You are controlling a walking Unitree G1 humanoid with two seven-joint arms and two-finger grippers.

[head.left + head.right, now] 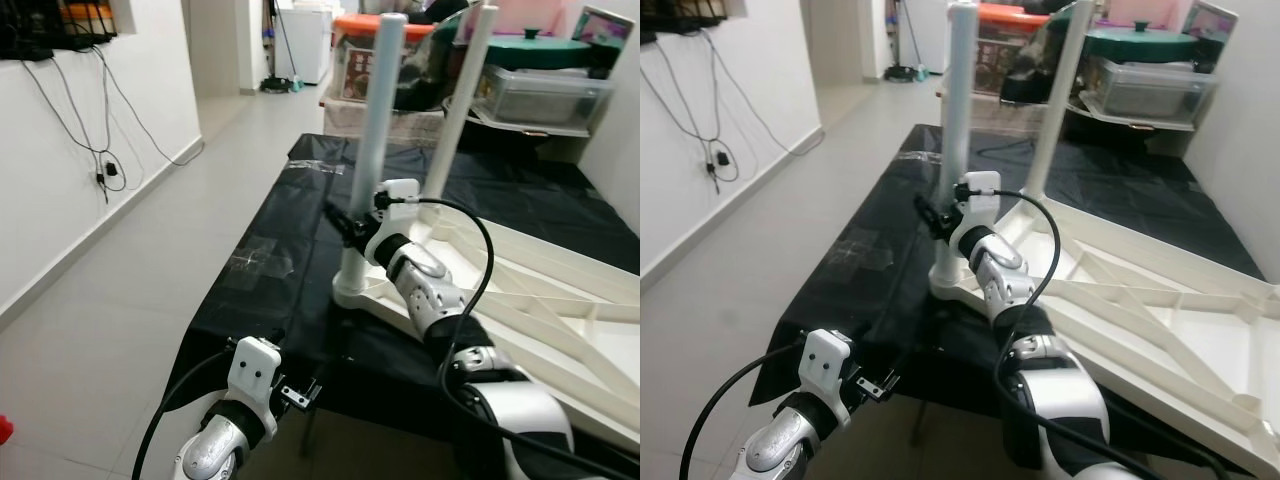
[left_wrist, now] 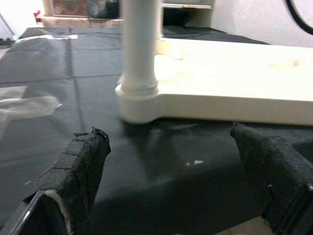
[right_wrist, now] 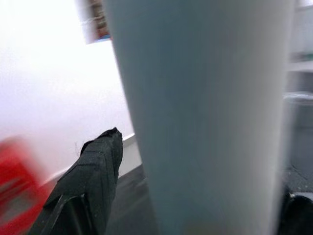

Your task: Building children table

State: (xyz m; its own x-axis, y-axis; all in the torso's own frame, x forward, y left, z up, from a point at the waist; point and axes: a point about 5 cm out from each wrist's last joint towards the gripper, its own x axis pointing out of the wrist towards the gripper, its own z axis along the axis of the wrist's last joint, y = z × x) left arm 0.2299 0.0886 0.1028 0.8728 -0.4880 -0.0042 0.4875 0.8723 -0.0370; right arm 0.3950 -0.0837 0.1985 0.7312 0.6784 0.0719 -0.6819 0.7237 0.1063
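— Where is the children's table right now?

— The white tabletop (image 1: 560, 300) lies upside down on a surface covered with a black sheet (image 1: 270, 240), its near-left corner close to that surface's front-left edge. Two pale legs stand up from it: the near leg (image 1: 375, 150) at that corner, the far leg (image 1: 460, 100) further back along the same side.

— And your right gripper?

— My right gripper (image 1: 352, 228) is at the near leg, low on it, a little above the collar where it meets the tabletop. In the right wrist view the leg runs between my two black fingers (image 3: 95, 171), one on each side. They bracket it; whether they actually press on it, I cannot tell.

— The left one?

— My left gripper (image 1: 300, 395) hangs low, over the sheet near its front edge, in front of the corner with the leg. Its fingers (image 2: 80, 166) are spread wide and hold nothing, pointing towards the base of that leg.
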